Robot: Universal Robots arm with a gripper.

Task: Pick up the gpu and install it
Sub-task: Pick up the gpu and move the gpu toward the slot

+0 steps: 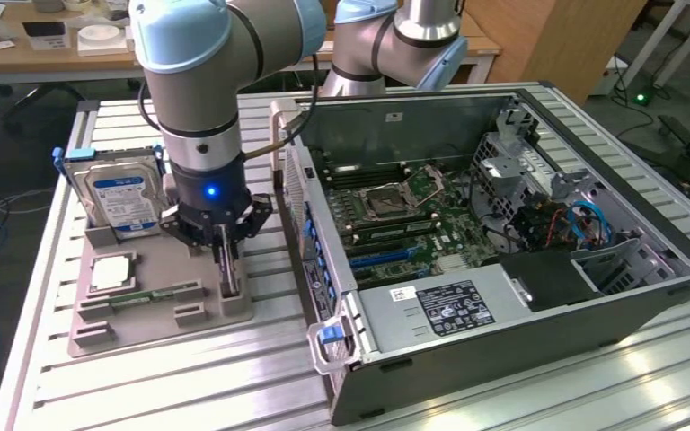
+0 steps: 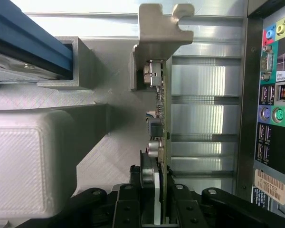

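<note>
Exterior: arm is down over the grey tray (image 1: 141, 328) at the exterior view's left, beside the open PC case (image 1: 632, 296). Gripper (image 1: 224, 244) sits right on top of the gpu (image 1: 229, 272), which stands on edge in its tray slot, not in the case. Drive (image 1: 123, 193) stands upright in the tray just behind.

Wrist: gpu (image 2: 165, 118) seen edge-on, metal bracket (image 2: 160, 33) at its far end, case ports (image 2: 273, 109) alongside. Gripper (image 2: 158, 192) is around the card's near end. Clamped, not just flanking.
</note>
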